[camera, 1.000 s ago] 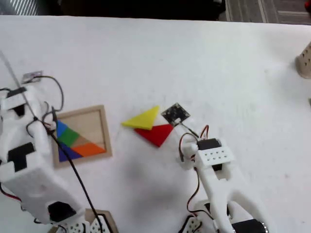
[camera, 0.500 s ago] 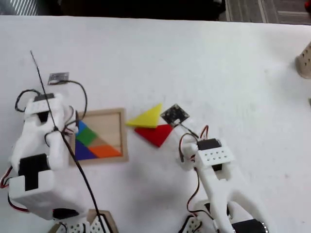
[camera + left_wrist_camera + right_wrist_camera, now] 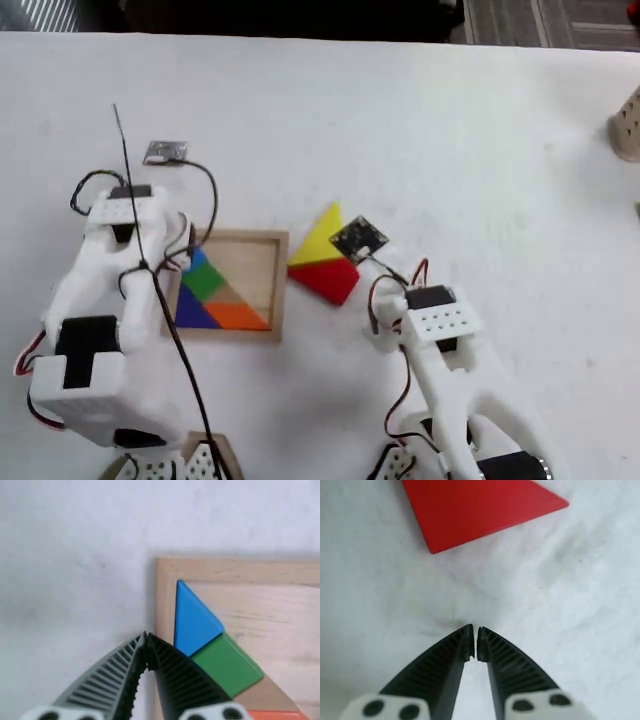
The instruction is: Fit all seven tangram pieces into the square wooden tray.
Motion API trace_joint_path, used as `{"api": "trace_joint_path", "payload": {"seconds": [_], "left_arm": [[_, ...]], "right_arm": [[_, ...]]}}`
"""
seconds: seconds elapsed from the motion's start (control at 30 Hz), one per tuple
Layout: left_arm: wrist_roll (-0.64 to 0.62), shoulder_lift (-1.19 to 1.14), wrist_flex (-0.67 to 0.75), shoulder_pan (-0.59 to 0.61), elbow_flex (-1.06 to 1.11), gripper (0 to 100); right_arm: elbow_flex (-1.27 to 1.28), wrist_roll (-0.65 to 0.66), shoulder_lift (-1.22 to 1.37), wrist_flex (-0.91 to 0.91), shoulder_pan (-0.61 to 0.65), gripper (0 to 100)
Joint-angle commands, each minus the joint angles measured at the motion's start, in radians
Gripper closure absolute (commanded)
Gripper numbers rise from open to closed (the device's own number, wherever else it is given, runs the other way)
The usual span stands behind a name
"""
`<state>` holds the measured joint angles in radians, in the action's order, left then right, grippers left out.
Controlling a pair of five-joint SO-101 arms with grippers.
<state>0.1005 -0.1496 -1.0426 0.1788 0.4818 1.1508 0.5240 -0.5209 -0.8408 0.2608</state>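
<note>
The square wooden tray (image 3: 257, 240) lies left of centre and holds blue (image 3: 200, 265), green (image 3: 211, 283), orange (image 3: 239, 316) and dark blue (image 3: 190, 314) pieces on its left side. A yellow triangle (image 3: 319, 238) and a red triangle (image 3: 326, 279) lie against the tray's right rim. My left gripper (image 3: 146, 647) is shut, its tips at the outer side of the tray rim (image 3: 164, 600) next to the blue triangle (image 3: 193, 621) and a green piece (image 3: 227, 663). My right gripper (image 3: 473, 643) is shut over bare table, a short way from the red triangle (image 3: 470, 507).
The left arm (image 3: 105, 300) covers the table left of the tray; the right arm (image 3: 445, 345) rises from the front edge. A tan perforated object (image 3: 627, 125) stands at the far right edge. A wooden corner (image 3: 215, 458) pokes in at the front.
The left arm has swung right with the tray sliding right beside its gripper. The tray has shoved the yellow and red triangles rightward and turned them. The right arm has kept still.
</note>
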Motion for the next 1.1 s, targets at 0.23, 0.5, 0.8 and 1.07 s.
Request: {"api": "trace_joint_path", "payload": {"seconds": [0.23,0.5,0.8,1.07], "left_arm": [[-0.014,0.036,0.069,0.087,-0.012,98],[-0.074,0.036,0.101,0.12,-0.014,98],[-0.077,0.036,0.13,0.122,-0.015,98],[-0.077,0.036,0.137,0.12,-0.017,98]], "right_arm": [[-0.077,-0.092,-0.042,-0.039,-0.053,98.1],[-0.388,-0.318,-0.031,-0.214,-0.056,94.3],[-0.562,-0.621,0.185,-0.16,0.073,82.3],[-0.585,-0.583,0.432,-0.097,0.091,82.3]]}}
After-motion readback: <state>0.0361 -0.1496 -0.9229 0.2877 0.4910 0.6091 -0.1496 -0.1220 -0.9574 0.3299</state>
